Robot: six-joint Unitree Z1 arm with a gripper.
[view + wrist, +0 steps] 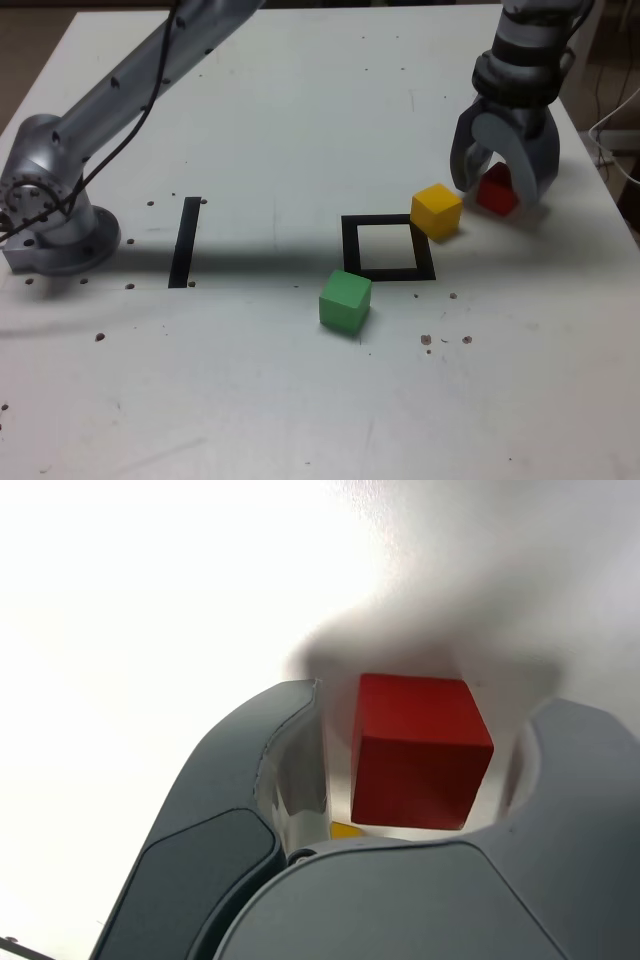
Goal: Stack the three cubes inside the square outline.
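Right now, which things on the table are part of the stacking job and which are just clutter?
Job:
- red cube, between the jaws of the claw
- yellow cube
- green cube
- square outline, nothing inside it yet

Lying about:
- straight black strip
- small dark specks on the white table

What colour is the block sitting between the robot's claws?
Red. The cube shows best in the wrist view, sitting between the gripper fingers.

White table [300, 400], 3 cubes [345, 302], square outline [387, 248]
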